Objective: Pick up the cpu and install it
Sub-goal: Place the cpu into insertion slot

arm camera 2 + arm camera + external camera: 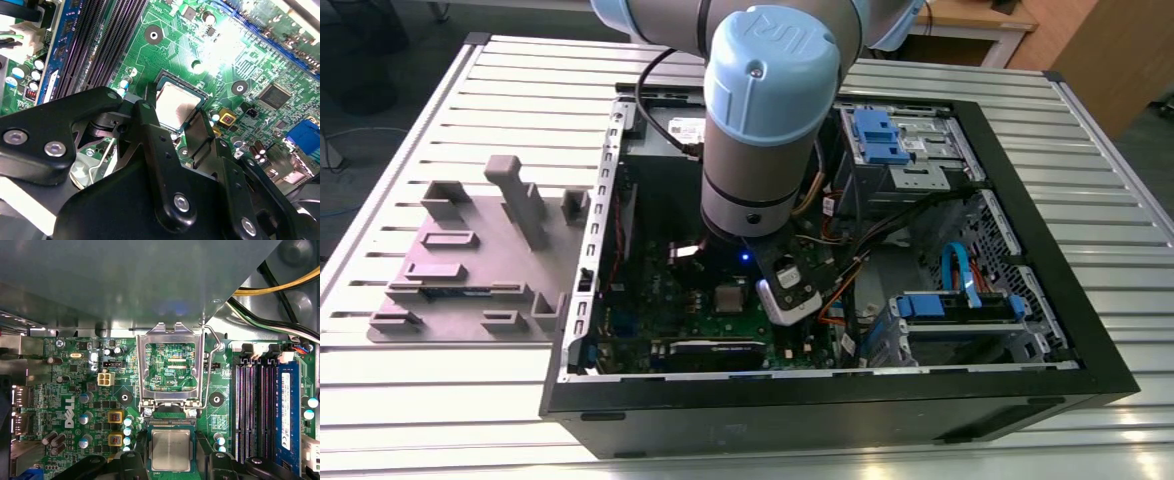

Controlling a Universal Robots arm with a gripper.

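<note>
Our end effector (172, 125) has its fingers (131, 462) closed on the edges of the cpu (171, 450). The chip lies flat in its socket on the motherboard (75, 370). The hinged frame (143, 367) stands open, so we judge the chip seated, not locked. In the exterior view, a grey fixture (467, 255) sits at nine o'clock of the case (827, 410) on the bench (400, 150).
</note>
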